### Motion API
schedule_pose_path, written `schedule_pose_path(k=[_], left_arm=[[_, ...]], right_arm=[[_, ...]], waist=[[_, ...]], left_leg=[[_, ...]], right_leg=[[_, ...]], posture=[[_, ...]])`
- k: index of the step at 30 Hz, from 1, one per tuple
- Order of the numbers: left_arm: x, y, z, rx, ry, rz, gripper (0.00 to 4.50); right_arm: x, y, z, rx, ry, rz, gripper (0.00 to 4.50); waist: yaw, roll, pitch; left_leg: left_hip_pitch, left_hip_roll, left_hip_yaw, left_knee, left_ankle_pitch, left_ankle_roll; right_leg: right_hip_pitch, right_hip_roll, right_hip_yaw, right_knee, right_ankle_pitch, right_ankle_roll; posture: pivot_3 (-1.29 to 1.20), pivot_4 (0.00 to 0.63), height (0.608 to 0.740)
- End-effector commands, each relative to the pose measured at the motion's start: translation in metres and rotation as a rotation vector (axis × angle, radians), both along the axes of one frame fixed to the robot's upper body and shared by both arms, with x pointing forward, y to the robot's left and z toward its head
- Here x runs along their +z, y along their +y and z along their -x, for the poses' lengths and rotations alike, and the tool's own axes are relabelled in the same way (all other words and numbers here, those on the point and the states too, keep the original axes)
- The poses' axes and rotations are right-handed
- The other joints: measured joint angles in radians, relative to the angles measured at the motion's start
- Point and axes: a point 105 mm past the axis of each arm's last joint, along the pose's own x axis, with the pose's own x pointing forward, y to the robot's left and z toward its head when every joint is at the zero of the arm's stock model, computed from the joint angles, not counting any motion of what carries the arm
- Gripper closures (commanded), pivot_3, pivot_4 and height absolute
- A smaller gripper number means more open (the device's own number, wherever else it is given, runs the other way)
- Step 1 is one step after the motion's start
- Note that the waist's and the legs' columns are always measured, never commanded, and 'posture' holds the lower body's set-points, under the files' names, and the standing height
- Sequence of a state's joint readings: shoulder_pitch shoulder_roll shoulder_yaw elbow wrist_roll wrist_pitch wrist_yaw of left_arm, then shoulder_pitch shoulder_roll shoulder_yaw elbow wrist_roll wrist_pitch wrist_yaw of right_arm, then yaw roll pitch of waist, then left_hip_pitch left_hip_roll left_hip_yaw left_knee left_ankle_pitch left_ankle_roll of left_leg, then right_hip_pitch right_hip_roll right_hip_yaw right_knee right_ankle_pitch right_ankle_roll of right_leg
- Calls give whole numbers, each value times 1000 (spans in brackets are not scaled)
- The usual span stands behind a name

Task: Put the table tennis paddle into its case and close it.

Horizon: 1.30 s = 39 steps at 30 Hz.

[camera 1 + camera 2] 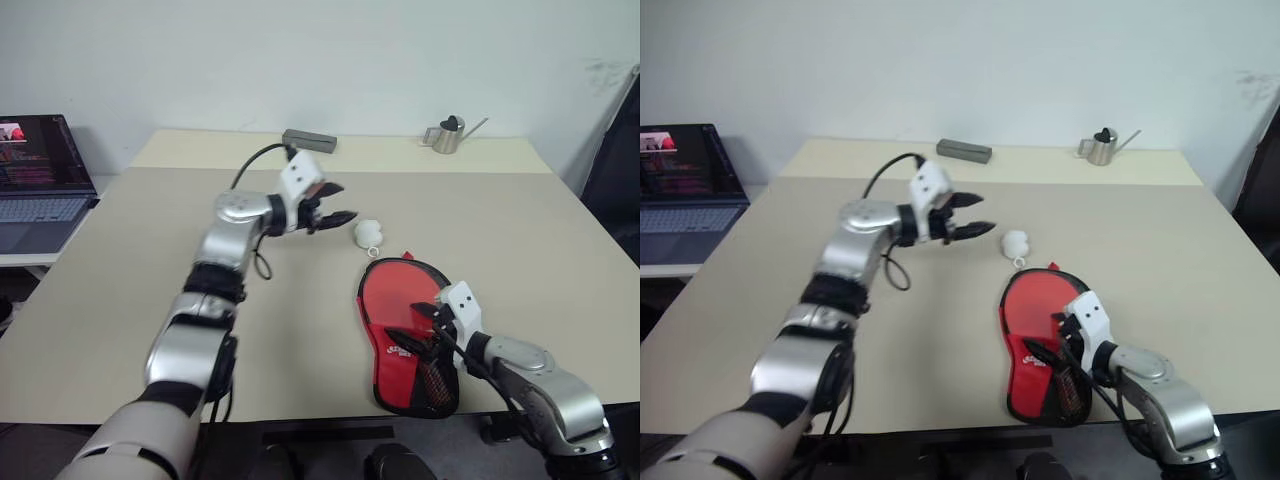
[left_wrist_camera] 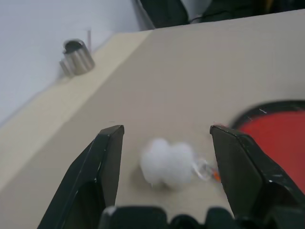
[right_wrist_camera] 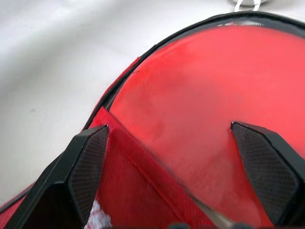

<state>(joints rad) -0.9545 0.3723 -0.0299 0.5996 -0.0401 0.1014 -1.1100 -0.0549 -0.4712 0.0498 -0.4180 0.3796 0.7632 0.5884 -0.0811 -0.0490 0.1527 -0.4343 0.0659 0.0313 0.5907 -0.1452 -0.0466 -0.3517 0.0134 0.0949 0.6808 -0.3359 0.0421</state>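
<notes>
The case (image 1: 392, 298) lies flat near the table's front edge, red inside a black rim, with its black mesh pocket (image 1: 436, 385) at the near end. A smooth round red face (image 3: 200, 90) fills its wide end and looks like the table tennis paddle's blade; the handle is hidden under a red fabric panel (image 3: 128, 181). The white ball charm (image 1: 368, 233) rests on the table just beyond the case's far end. My left gripper (image 1: 345, 202) hangs above the table, open and empty, pointing at the charm (image 2: 169, 162). My right gripper (image 1: 420, 330) is open low over the case's near half.
An open laptop (image 1: 40, 180) sits on a side desk at the far left. A flat grey box (image 1: 308, 140) and a small metal watering can (image 1: 447, 135) stand at the table's back edge. A dark object (image 1: 615, 150) stands at the far right.
</notes>
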Motion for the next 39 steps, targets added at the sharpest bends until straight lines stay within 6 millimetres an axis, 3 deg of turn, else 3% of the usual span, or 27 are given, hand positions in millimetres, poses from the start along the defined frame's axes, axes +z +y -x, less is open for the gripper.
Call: schedule_pose_path(k=[1,4,9,14,21,28,32,39], left_arm=[[9,11,35,-93,12,-3,1374],[-1,17,54,-91,43,-8,1374],[-10,9,89,-160,129,36,1374],[-8,7,97,-162,151,43,1374],[-16,-7,103,-201,136,-18,1374],[-26,-25,93,-173,133,-43,1374],[-31,-52,86,-185,171,4,1374],[-61,-94,68,-202,136,-80,1374]], right_arm=[[5,-12,7,28,58,-8,0],[27,-17,11,82,19,-21,0],[63,-34,15,120,-33,-31,0],[87,-45,20,172,-86,4,0],[96,-78,8,94,-129,111,0],[112,-112,-7,7,-193,206,0],[114,-109,-6,23,-198,196,0],[113,-102,-2,46,-194,187,0]], waist=[[7,1,1],[22,5,7],[39,7,17],[40,8,19],[41,8,20],[43,9,21],[48,9,21],[47,9,21]], left_leg=[[-1,0,0,0,0,0],[-2,0,-2,0,0,0],[-3,-2,-1,1,0,1],[-3,-2,-1,1,0,1],[-3,-3,-2,2,0,1],[-3,-3,-1,2,0,1],[-3,-4,-1,2,0,1],[-3,-5,-1,2,0,1]], right_leg=[[0,0,-1,0,0,0],[0,-3,-1,0,-1,1],[0,-5,-1,0,-2,2],[-1,-4,-1,-1,-4,7],[-1,-3,1,-1,-4,7],[-1,-3,1,-1,-4,7],[-1,-2,1,-1,-4,7],[-1,-1,1,-1,-4,7]], posture=[[0,150,740],[0,150,740],[0,150,740],[0,150,740],[0,150,740],[0,150,740],[0,150,740],[0,150,740]])
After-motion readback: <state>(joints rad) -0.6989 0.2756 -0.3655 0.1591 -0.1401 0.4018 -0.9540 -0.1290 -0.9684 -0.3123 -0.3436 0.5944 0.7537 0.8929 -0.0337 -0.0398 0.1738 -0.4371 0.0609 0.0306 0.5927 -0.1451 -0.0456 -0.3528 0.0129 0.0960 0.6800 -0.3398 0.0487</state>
